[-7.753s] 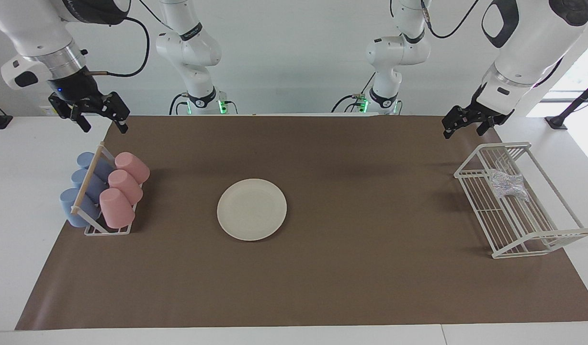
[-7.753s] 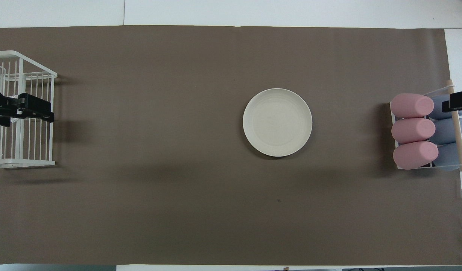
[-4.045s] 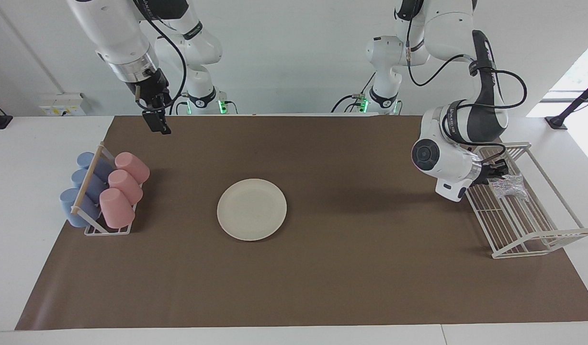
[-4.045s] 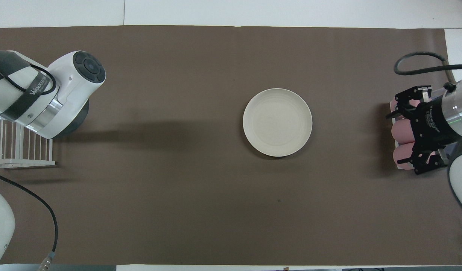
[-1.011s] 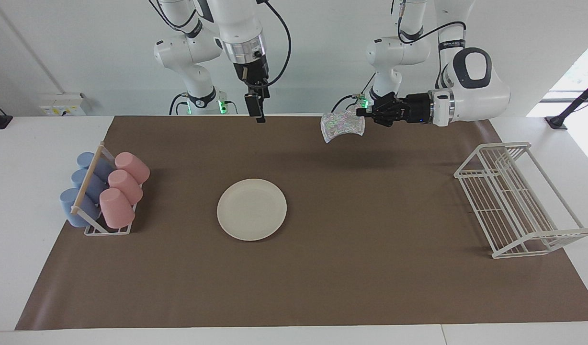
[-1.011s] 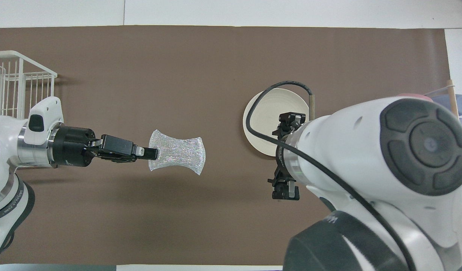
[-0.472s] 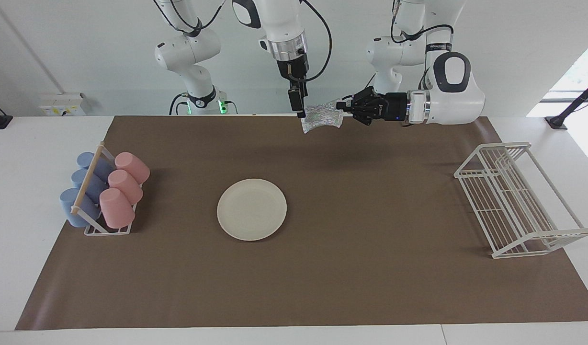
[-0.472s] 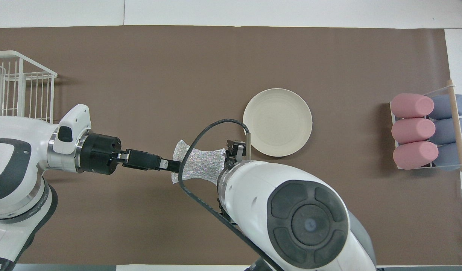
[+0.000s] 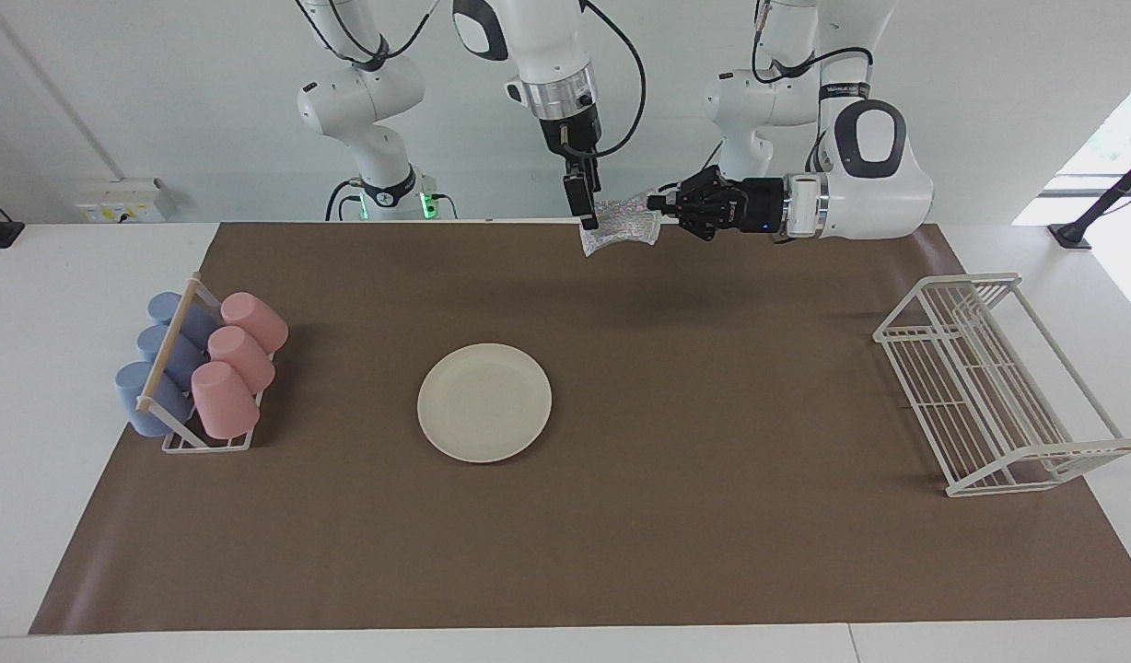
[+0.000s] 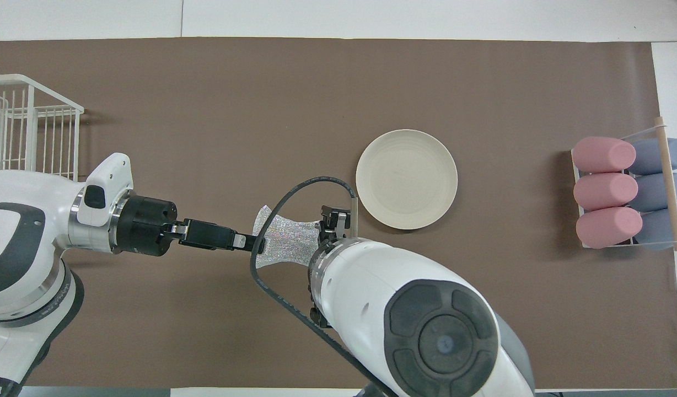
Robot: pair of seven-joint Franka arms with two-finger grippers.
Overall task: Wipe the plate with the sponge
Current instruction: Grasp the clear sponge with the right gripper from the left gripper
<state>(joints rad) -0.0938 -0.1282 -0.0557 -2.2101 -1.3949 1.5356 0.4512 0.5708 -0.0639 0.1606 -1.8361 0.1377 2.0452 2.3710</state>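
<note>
High over the mat's robot-side edge, your left gripper (image 9: 656, 202) pinches the sponge (image 9: 623, 226) while the right gripper (image 9: 585, 210) meets its free end; those jaws have not closed yet. The plate (image 9: 484, 401) lies unwiped mid-mat: handover, then wiping, remain.

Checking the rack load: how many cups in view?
6, all lying in the cup rack at the right arm's end: three pink cups, three blue cups beside them. None look hidden.
</note>
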